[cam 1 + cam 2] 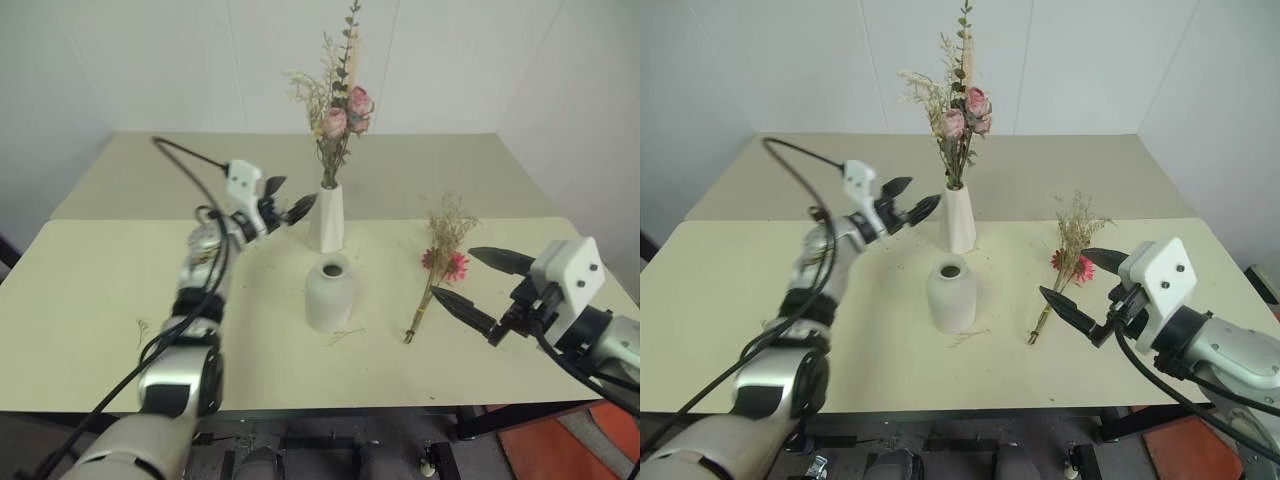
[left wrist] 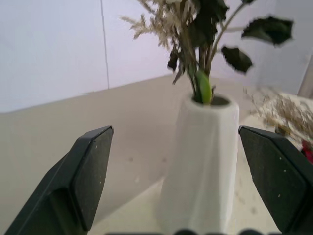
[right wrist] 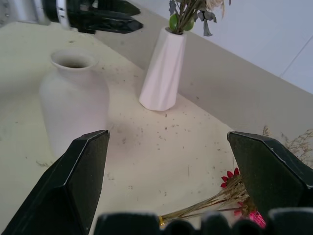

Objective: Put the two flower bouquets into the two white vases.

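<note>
The cream table (image 1: 120,300) spreads under both my arms, dusted with dried crumbs. On it, near the middle, stands the tall vase (image 1: 327,215), a slim white cone, with the rose bouquet (image 1: 338,105) upright in its mouth: pale pink roses, white sprigs and dark leaves rising against the wall. Just in front of it, apart from it, stands the short vase (image 1: 329,293), round-shouldered, its narrow mouth open and dark.

My left gripper (image 1: 287,200) hangs just to the left of the tall vase, level with its upper half, fingers spread wide and holding nothing; it does not touch the vase. My right gripper (image 1: 478,285) hovers well above the table's right side, also released and empty. The daisy bouquet (image 1: 440,265), thin beige sprigs with bright pink daisies, lies flat on the table just to the left of that gripper, stems pointing toward me, heads toward the wall, well to the right of the short vase.

From my left wrist, the tall vase stands between the two spread fingers (image 2: 93,161), and green stem ends show at its rim, which the head views do not resolve. From my right wrist, I see the bouquet's tied stems lying between my own fingers and, farther off, the short vase's open mouth with my other gripper beyond it.
</note>
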### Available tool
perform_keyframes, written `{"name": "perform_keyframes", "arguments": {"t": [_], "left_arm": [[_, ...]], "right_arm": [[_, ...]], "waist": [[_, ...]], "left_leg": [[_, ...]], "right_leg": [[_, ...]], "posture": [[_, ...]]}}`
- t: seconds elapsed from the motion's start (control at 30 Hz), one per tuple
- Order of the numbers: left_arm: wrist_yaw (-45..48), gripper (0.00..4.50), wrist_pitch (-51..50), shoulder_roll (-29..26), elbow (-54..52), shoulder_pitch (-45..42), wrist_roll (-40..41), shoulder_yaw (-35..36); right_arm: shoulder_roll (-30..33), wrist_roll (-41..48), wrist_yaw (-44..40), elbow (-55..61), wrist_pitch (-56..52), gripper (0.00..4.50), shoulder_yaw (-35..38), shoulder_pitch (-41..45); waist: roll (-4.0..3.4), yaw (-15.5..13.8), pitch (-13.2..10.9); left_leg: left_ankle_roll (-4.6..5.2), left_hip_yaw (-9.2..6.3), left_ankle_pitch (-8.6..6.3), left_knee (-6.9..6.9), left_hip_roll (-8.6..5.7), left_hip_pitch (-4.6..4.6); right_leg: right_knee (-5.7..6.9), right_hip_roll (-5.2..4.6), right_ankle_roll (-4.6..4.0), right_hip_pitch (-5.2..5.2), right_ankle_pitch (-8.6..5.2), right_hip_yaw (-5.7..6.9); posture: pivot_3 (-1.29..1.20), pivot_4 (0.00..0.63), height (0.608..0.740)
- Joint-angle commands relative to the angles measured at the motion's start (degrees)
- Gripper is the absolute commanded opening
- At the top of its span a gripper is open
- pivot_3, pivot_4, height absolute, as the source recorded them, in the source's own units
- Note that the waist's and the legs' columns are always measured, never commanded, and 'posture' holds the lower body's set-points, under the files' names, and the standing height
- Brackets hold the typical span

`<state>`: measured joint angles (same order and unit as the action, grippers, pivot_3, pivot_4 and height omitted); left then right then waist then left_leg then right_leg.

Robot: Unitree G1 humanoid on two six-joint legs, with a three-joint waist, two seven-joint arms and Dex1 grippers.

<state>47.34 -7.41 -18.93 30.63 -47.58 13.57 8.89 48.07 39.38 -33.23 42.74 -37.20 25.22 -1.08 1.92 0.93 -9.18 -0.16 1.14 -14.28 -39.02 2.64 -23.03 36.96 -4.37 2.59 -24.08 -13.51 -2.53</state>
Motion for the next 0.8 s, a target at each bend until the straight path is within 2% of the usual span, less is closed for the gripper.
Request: {"name": "perform_keyframes", "arguments": {"t": [0.03, 0.17, 0.4, 0.57, 0.8], "left_arm": [[5.51, 4.46, -8.36, -4.75, -14.95, 3.44, 5.61, -0.58], [14.33, 4.46, -16.67, -12.41, -25.90, 8.51, 13.12, -0.13], [30.05, 4.46, -21.02, -22.84, -32.46, 12.90, 22.08, 0.09], [32.58, 4.46, -22.06, -24.58, -33.15, 12.43, 24.44, 0.27], [31.40, 4.46, -21.89, -24.25, -33.72, 12.92, 25.30, 0.16]], "right_arm": [[2.15, -0.32, -0.11, -1.70, -1.08, 4.50, -0.63, 3.15], [3.02, 2.37, 6.83, -7.04, -12.33, 4.50, -2.30, 10.78], [1.17, 6.49, 15.55, -16.46, -36.52, 4.50, -5.77, 25.36], [-1.73, 8.18, 17.49, -26.47, -54.71, 4.50, -6.98, 36.24], [-8.99, 5.83, 27.54, -50.10, -55.30, 4.50, -9.73, 46.41]], "waist": [[0.00, -0.32, 0.00], [-0.02, -0.16, 0.01], [-0.02, -0.11, 0.01], [-0.02, -0.22, 0.01], [-0.02, 0.10, 0.01]], "left_leg": [[0.00, -0.02, 0.00, -0.03, 0.00, -0.01], [0.00, 0.00, 0.00, -0.06, 0.02, -0.01], [0.00, 0.04, 0.00, 0.00, 0.06, 0.07], [0.01, 0.04, 0.00, 0.00, 0.06, 0.01], [0.02, 0.06, 0.00, 0.01, 0.06, -0.06]], "right_leg": [[0.00, 0.00, 0.00, 0.03, 0.00, 0.03], [-0.01, -0.01, 0.00, 0.03, 0.00, 0.03], [0.03, 0.02, -0.10, -0.01, -0.05, 0.01], [0.00, 0.01, -0.11, -0.03, -0.05, 0.01], [-0.03, 0.02, -0.11, -0.09, -0.04, 0.02]], "posture": [[0.00, 0.150, 0.740], [0.00, 0.150, 0.740], [0.00, 0.150, 0.740], [0.00, 0.150, 0.740], [0.00, 0.150, 0.740]]}}
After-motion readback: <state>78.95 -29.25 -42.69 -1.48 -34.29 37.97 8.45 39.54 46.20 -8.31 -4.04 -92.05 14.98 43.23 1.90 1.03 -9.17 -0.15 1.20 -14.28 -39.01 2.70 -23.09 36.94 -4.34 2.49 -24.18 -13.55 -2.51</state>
